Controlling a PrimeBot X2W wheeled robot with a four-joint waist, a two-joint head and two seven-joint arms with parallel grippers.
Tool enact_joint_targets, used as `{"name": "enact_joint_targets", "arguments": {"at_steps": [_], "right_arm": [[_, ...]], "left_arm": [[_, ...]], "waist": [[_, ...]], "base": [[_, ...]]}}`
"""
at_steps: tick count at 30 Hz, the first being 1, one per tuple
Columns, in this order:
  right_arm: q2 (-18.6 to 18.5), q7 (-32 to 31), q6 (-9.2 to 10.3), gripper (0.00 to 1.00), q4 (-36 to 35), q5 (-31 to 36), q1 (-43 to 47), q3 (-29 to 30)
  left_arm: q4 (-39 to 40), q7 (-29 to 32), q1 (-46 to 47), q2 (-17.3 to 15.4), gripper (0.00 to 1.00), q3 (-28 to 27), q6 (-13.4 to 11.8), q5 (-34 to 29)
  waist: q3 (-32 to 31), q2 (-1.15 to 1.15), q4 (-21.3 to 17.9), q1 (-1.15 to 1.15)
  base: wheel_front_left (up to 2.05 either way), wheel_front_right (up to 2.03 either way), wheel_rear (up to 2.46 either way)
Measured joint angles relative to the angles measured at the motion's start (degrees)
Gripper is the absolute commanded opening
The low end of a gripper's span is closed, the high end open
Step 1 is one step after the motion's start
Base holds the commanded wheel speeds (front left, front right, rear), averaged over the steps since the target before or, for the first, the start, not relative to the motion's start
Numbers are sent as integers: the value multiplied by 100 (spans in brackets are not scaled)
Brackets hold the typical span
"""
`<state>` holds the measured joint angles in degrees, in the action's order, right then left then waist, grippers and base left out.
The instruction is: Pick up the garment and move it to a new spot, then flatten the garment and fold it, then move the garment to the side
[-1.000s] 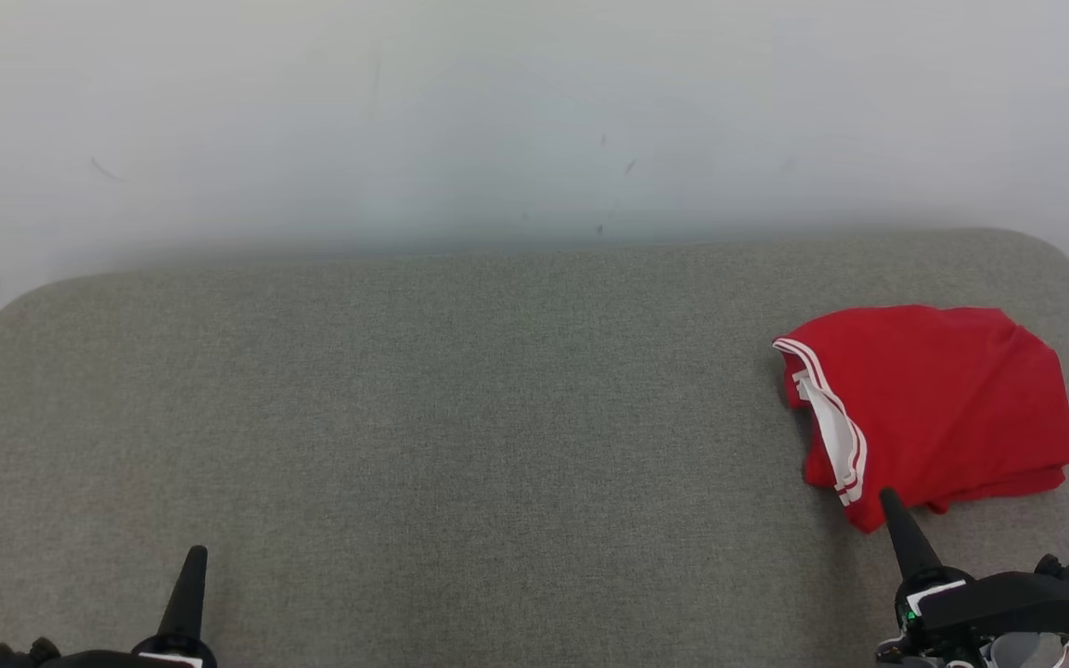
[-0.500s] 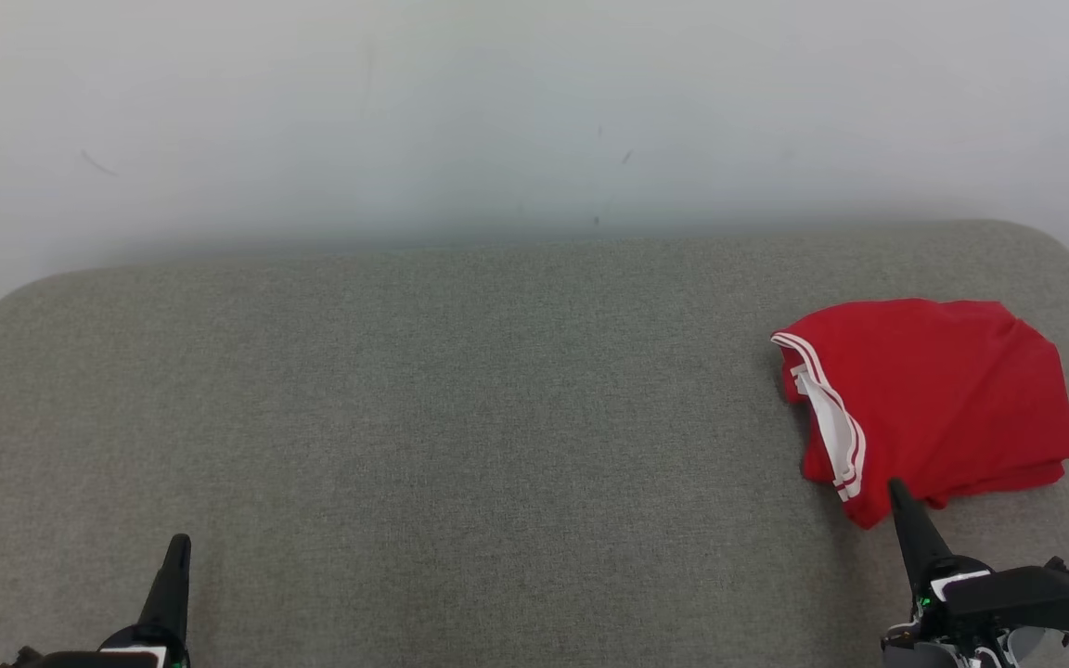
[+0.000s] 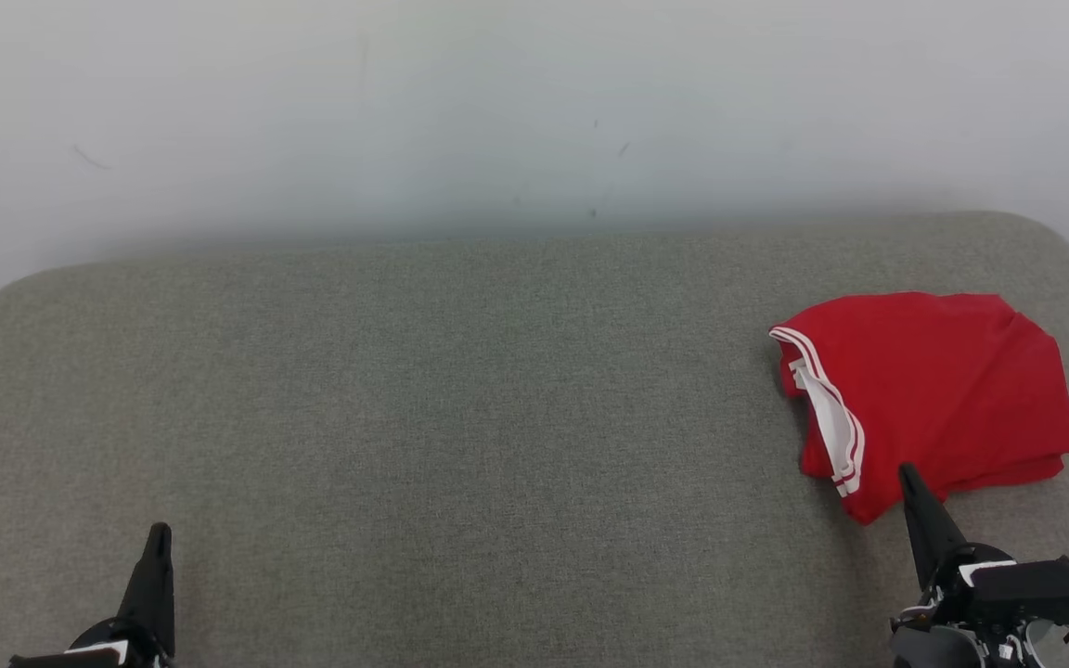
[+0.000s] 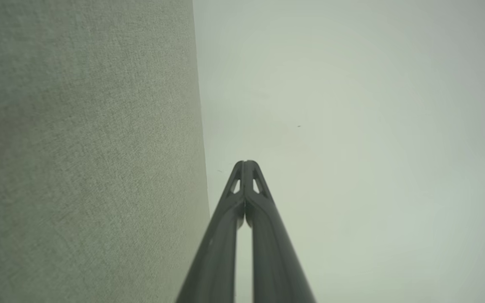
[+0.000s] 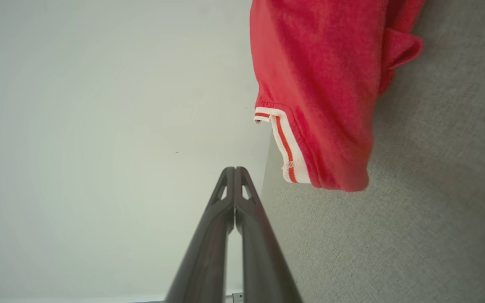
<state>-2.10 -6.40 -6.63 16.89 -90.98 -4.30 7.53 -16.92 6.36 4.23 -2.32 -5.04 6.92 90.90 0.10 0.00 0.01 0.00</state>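
A plain pale wall with a few faint scuffs stands behind a wide grey woven-fabric cushion with rounded corners, which spans nearly the whole head view. The red knit garment lies folded into a rough, rumpled rectangle on the cushion's right end, nearer its far edge than its near one, with layered edges showing along the side that faces the robot. Its white ribbed collar trim with thin red stripes runs down the side facing the cushion's middle. A small white tag sits just inside that trim, too small to read. The left gripper hangs over the cushion's near left part, well apart from the garment, its two long dark fingers pressed together and pinching nothing, as the left wrist view confirms. The right gripper is over the cushion's near right part, its tip just beside the garment's nearest corner. In the right wrist view its fingers also meet tip to tip, empty, with a clear gap of cushion between them and the striped trim.
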Motion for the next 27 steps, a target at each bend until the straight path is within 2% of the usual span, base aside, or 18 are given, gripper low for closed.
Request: {"name": "enact_joint_targets", "arguments": {"at_steps": [27], "right_arm": [[-2, -15, -1, 0, 4, -78, -7, 4]], "left_arm": [[-16, 0, 78, 16, 0, -10, 16, 43]], "waist": [[1, 0, -1, 0]], "base": [[0, 0, 0]]}}
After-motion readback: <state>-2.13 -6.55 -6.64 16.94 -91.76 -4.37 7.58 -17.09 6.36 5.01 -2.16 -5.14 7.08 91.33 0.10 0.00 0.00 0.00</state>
